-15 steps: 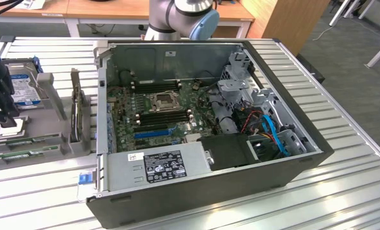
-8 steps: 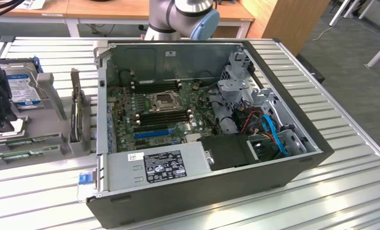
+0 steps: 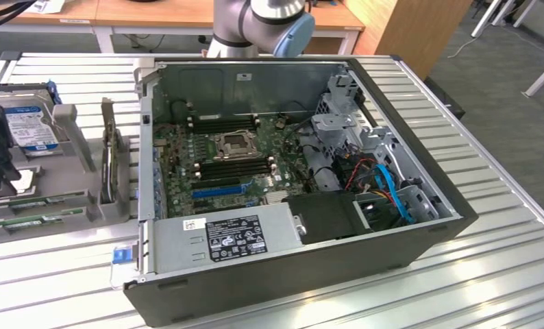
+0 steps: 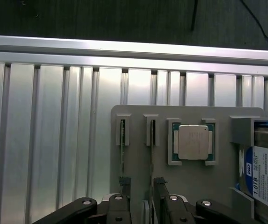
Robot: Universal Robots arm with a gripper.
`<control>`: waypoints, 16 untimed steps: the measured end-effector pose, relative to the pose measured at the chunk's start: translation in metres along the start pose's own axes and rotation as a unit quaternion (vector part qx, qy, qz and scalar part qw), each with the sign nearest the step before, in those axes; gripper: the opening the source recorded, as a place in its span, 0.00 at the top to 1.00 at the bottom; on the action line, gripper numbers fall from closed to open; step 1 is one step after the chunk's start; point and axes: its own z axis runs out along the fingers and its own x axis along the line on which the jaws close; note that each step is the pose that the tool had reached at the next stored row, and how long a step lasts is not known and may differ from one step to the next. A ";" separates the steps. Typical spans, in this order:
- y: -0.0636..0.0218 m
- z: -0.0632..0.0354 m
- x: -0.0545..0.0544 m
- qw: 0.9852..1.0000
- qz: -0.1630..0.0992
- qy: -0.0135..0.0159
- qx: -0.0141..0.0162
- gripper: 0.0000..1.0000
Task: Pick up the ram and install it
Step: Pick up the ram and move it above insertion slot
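End effector: the black two-fingered end effector (image 4: 142,198) is only partly open and holds nothing. It hangs over the holder's near end, where its fingers (image 4: 124,189) could straddle a stick.
Ram: the long flat green circuit-board ram stick (image 4: 151,140) stands on edge in a narrow slot, closest to the gap between the fingers. Upright, both its faces are free to be pinched.
Neighbour: a matching second green stick (image 4: 122,147) stands just beside it in its own slot.
Holder: the grey moulded holder tray (image 4: 134,116) keeps the parts apart and steady.
Processor: the square silver processor chip (image 4: 193,142) lies flat in its pocket.
Desk: the ribbed aluminium desk (image 4: 45,140) carries the holder.
Case: the open black computer case (image 3: 418,233) lies on its side, so its long black memory slots (image 3: 236,168) face upward. Nothing looks installed in them yet.
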 end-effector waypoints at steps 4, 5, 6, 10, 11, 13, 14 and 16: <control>0.0006 -0.0001 0.005 1.000 0.000 0.000 0.000 0.67; 0.0008 -0.0001 0.007 1.000 0.000 0.000 0.000 0.67; 0.0009 -0.0001 0.008 1.000 0.000 0.000 0.000 0.67; 0.0012 -0.0002 0.012 1.000 0.000 0.000 0.000 0.67; 0.0013 -0.0001 0.013 1.000 0.000 0.000 0.000 0.67; 0.0014 -0.0001 0.013 1.000 0.000 0.000 0.000 0.67; 0.0014 0.0000 0.013 1.000 0.000 0.000 0.000 0.67; 0.0014 0.0000 0.014 1.000 0.000 0.000 0.000 0.67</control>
